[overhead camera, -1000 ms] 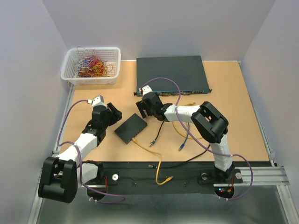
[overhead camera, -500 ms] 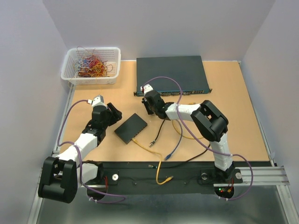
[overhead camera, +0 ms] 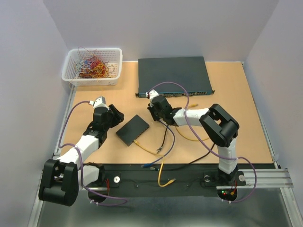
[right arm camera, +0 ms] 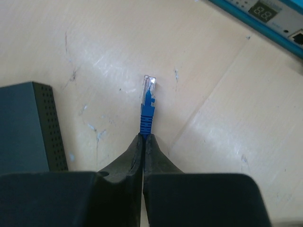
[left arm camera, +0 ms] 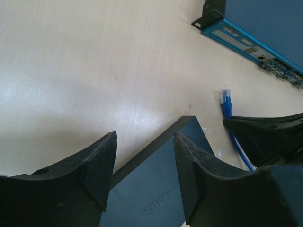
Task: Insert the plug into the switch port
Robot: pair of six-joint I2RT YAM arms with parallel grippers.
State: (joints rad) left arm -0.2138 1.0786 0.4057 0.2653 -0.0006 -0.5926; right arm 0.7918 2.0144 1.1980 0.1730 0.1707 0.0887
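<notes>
The blue plug (right arm camera: 148, 101) sticks out past my right gripper (right arm camera: 143, 137), which is shut on the blue boot just behind it, low over the table. In the top view this gripper (overhead camera: 152, 108) sits just right of the small black box (overhead camera: 133, 129). The box's vented short end (right arm camera: 51, 124) shows left of the plug; its switch port row shows along its near edge in the top view. My left gripper (left arm camera: 144, 138) is open, its fingers hovering off the box's back left side without touching it. From the left wrist the plug (left arm camera: 226, 99) lies beyond the box corner.
A large blue-grey rack switch (overhead camera: 173, 75) lies at the back, and a white basket (overhead camera: 92, 66) of tangled wires stands back left. A yellow cable (overhead camera: 161, 165) runs from the box's near edge over the front rail. A black cable (overhead camera: 164, 137) lies near it.
My right gripper has shut on the blue plug's boot and shifted slightly right. The blue cable's loose end swept toward the front left. The left arm has hardly moved.
</notes>
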